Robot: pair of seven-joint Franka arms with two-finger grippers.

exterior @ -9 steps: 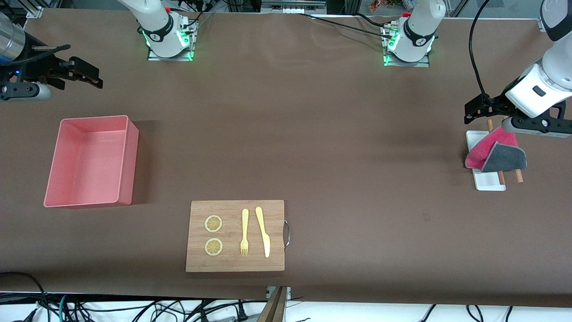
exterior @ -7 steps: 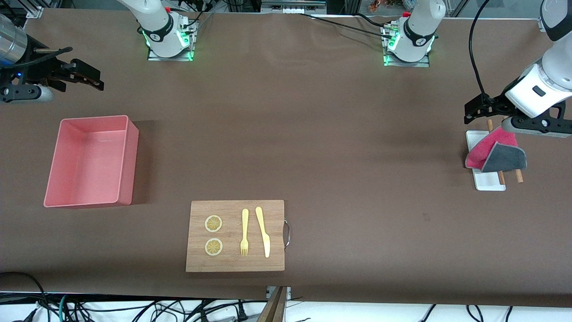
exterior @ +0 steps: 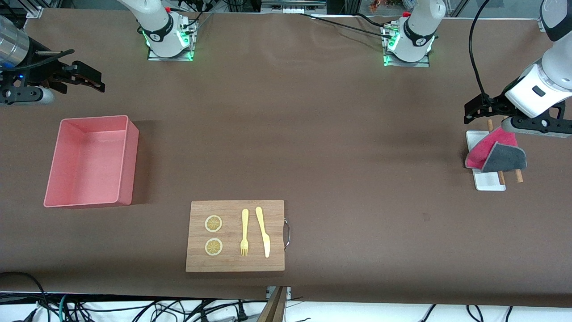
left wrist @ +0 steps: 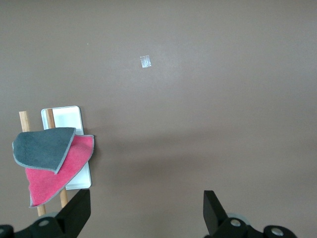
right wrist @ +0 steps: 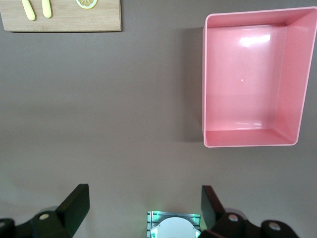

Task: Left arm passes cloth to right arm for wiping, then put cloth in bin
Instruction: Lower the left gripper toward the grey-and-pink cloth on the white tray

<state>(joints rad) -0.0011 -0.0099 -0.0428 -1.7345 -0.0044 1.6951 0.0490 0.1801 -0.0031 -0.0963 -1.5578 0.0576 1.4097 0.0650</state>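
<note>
The cloth [exterior: 494, 153], crimson-pink with a dark grey flap, lies draped over two wooden sticks [exterior: 518, 175] and a small white tray [exterior: 488, 181] at the left arm's end of the table. It also shows in the left wrist view [left wrist: 49, 161]. My left gripper [exterior: 474, 109] hangs open and empty in the air, above the table just beside the tray. The pink bin [exterior: 91, 160] stands empty at the right arm's end; it also shows in the right wrist view [right wrist: 252, 79]. My right gripper [exterior: 91, 80] is open and empty in the air near the table's end, beside the bin.
A wooden cutting board [exterior: 235, 235] with two lemon slices [exterior: 213, 223], a yellow fork [exterior: 244, 232] and a yellow knife [exterior: 263, 231] lies near the front edge. The two arm bases [exterior: 167, 38] stand along the table's top edge. Brown mat lies between the bin and the tray.
My right gripper has drifted slightly toward the table's middle. The left arm and the cloth have not moved.
</note>
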